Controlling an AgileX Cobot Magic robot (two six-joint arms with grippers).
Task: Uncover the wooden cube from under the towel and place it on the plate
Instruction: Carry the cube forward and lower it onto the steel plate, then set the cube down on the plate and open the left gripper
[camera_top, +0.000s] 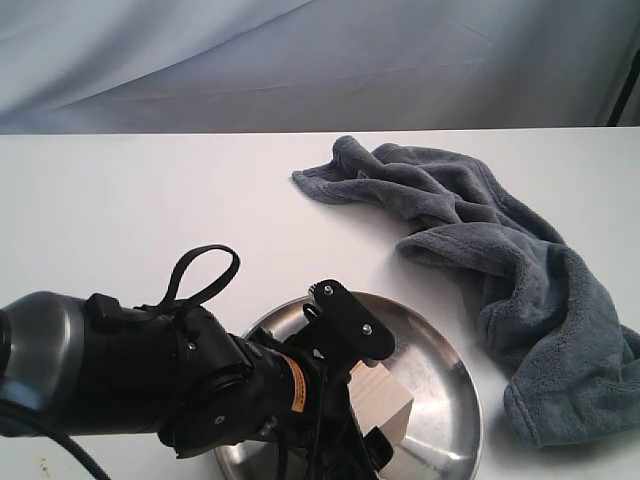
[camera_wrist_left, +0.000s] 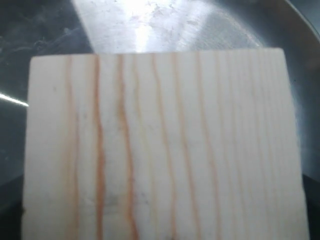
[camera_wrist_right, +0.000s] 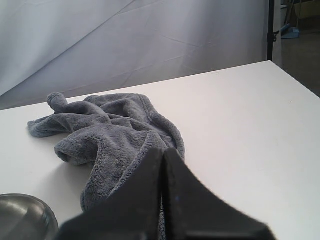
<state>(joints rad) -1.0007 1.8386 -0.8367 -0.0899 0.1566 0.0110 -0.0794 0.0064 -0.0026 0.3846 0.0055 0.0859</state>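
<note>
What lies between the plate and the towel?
Only bare table: the exterior view shows a narrow white strip separating the plate from the towel.

Legible markings: none in any of the three views.
A small orange label sits on the dark wrist housing of the left arm in the exterior view; whatever is printed on it is too small and blurred to make out — no word, brand or number can be read.
</note>
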